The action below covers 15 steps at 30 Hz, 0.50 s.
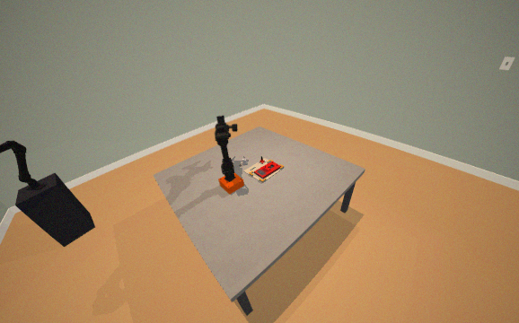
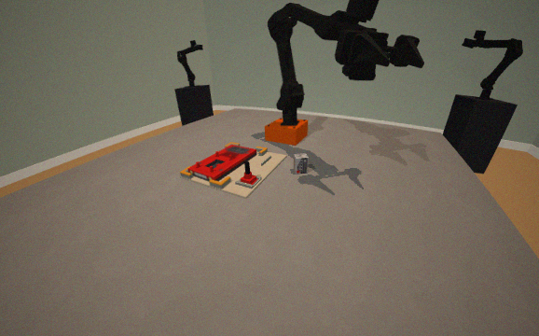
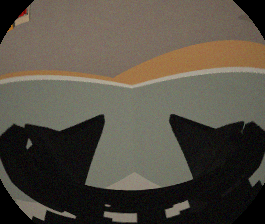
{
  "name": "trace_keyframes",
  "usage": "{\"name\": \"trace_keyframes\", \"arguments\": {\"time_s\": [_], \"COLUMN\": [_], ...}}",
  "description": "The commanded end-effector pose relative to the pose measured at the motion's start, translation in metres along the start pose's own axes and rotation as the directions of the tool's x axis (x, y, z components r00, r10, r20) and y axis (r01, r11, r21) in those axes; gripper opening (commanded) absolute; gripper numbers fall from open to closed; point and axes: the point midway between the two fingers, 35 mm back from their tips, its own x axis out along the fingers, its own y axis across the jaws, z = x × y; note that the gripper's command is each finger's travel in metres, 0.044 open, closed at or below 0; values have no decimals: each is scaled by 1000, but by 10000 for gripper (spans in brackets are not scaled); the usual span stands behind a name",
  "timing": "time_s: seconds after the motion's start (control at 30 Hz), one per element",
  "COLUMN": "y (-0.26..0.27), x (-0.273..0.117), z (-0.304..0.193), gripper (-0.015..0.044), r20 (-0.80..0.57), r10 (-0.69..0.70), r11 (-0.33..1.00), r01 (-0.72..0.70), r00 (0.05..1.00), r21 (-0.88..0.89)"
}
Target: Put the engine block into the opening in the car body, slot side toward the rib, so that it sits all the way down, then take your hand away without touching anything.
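The engine block [image 2: 300,164], a small grey-white block with a dark patterned side and a red spot, stands on the table right of the board; it is small and unclear in the top view. The red car body [image 1: 268,169] [image 2: 232,159] lies on the cream board [image 1: 251,171] [image 2: 241,190] between yellow corner pieces. Its dark opening [image 2: 214,163] is visible and holds no block; the rib cannot be made out. My gripper [image 3: 137,117] is open, its fingers wide apart with nothing between them. It hangs high above the table, away from block and car body.
A red piece with a black upright post [image 1: 262,161] [image 2: 248,176] stands on a grey base on the board, beside the car body. The orange arm base [image 1: 231,184] [image 2: 285,132] is behind the board. Two other arms stand on dark pedestals off the table.
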Motion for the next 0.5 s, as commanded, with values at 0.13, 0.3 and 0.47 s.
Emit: {"name": "trace_keyframes", "arguments": {"time_s": [0.13,0.3,0.47], "y": [10,32,54], "x": [6,12,12], "z": [14,43,72], "gripper": [440,440,440], "r20": [78,235,389], "r10": [20,57,89], "r11": [1000,998,995], "r01": [-18,-47,-66], "r00": [997,970,917], "r21": [-19,-51,-71]}}
